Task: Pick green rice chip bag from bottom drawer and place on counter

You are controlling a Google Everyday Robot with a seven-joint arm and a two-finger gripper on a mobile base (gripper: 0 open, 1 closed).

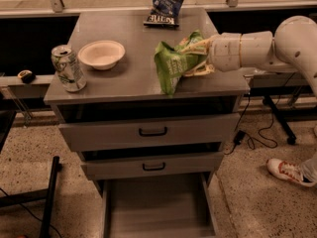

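My gripper reaches in from the right over the counter and is shut on the green rice chip bag. The bag hangs from the fingers over the counter's right half, its lower end at or just above the surface near the front edge. The bottom drawer is pulled open below, with a bare grey floor showing.
A white bowl and a drink can stand on the counter's left side. A dark blue chip bag lies at the back. Two shallower drawers with black handles are shut. A person's shoe is on the floor at right.
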